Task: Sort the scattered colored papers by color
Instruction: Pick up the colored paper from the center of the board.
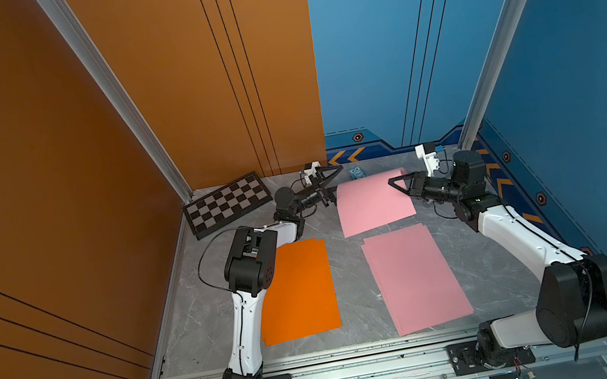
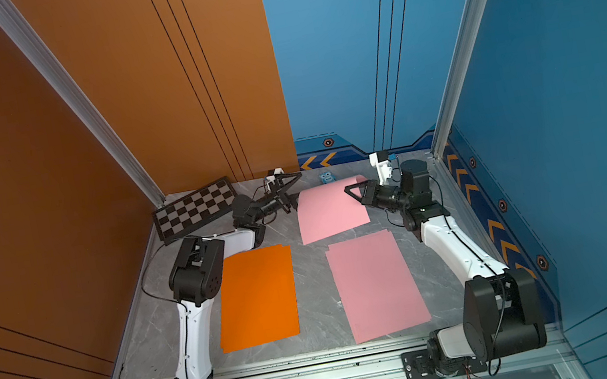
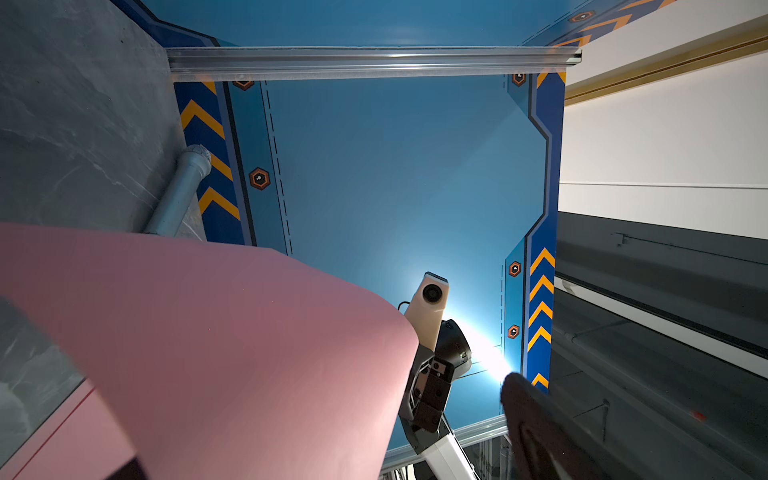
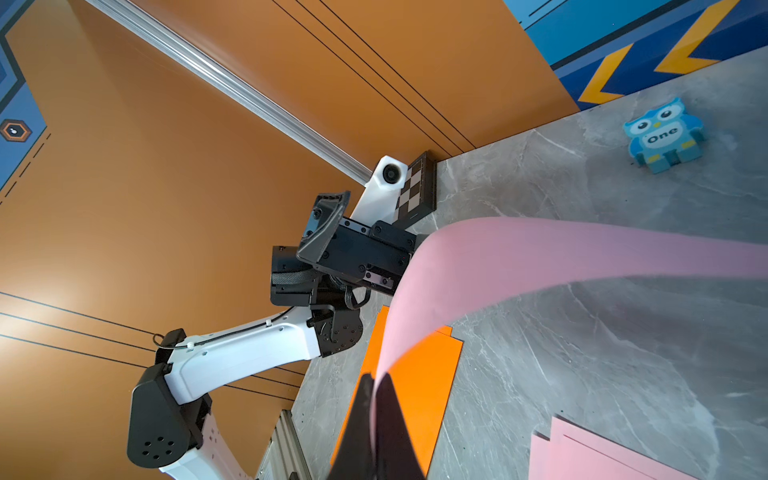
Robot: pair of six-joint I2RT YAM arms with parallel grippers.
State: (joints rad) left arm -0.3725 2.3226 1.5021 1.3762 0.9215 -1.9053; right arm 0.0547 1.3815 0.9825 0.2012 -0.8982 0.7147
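top views, table [image 1: 356, 307]: grey marbled top, walls on three sides.
top views, orange stack [image 1: 298, 290]: near left, flat, sheets slightly offset; left edge hidden under the left arm [image 1: 245, 323].
top views, pink stack [image 1: 414, 276]: near right, flat, sheets a little fanned; well apart from the orange stack.
top views, pink sheet [image 1: 372, 203]: far centre, just beyond the pink stack and not touching it; its far right corner is raised and curled.
top views, right gripper [image 1: 391, 182]: jaws pressed together, pinching the pink sheet's right edge.
top views, left gripper [image 2: 296, 192]: jaws spread wide at the pink sheet's left edge; contact cannot be told.
top views, chessboard [image 1: 228, 203]: far left corner, by the orange wall.
top views, owl [image 2: 326, 178]: small blue toy, far centre, just beyond the pink sheet; detail too small.
left wrist, pink sheet [image 3: 228, 353]: arched, filling the lower left, hiding part of the right arm.
left wrist, fingers [image 3: 540, 432]: blurred and cut off by the frame.
right wrist, right gripper [image 4: 376, 415]: dark fingers closed on the pink sheet's edge, cut off below.
right wrist, pink sheet [image 4: 540, 257]: bows up over the table.
right wrist, orange stack [image 4: 415, 382]: partly covered by the pink sheet and fingers.
right wrist, pink stack [image 4: 602, 457]: only a corner in frame.
right wrist, chessboard [image 4: 415, 187]: mostly hidden behind the left arm's wrist camera [image 4: 388, 172].
right wrist, owl [image 4: 660, 135]: lying flat, marked "One".
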